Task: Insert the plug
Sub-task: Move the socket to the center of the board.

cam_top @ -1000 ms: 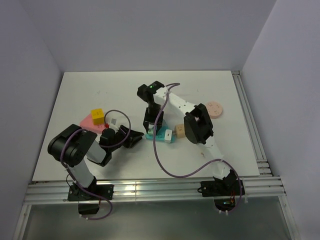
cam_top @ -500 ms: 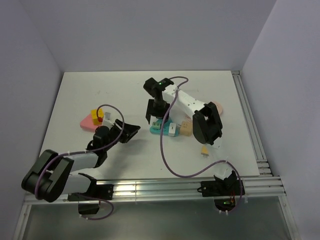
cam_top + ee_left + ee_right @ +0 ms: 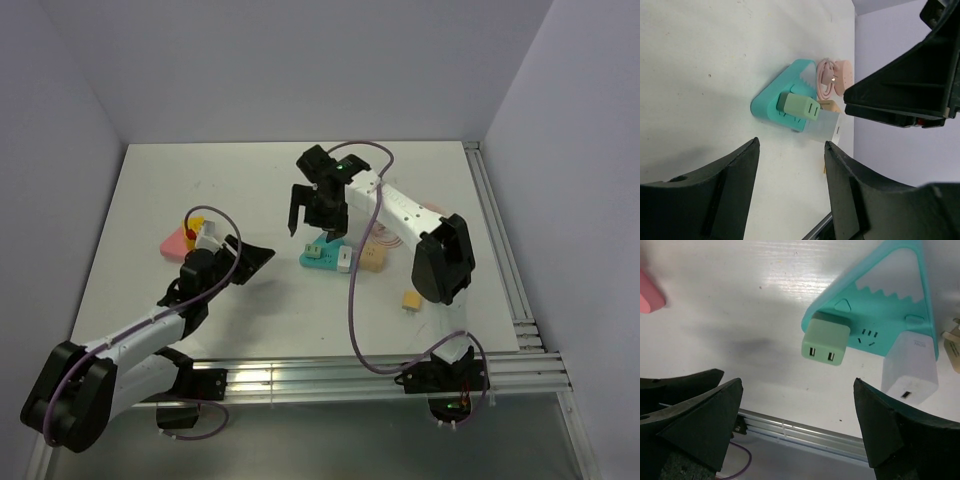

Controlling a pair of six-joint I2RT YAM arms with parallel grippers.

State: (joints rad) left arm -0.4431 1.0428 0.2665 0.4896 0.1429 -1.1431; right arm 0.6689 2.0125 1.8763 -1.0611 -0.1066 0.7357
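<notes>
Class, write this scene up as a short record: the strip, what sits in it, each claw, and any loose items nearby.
strip: teal, lying flat
green plug: on the strip's corner socket, looks seated
white charger: on the strip's other end
socket between them: bare
left claw: open, empty, raised, facing the strip
right claw: open, empty, over the green plug
nearby: pink cable beside the strip; small tan plug lying apart
</notes>
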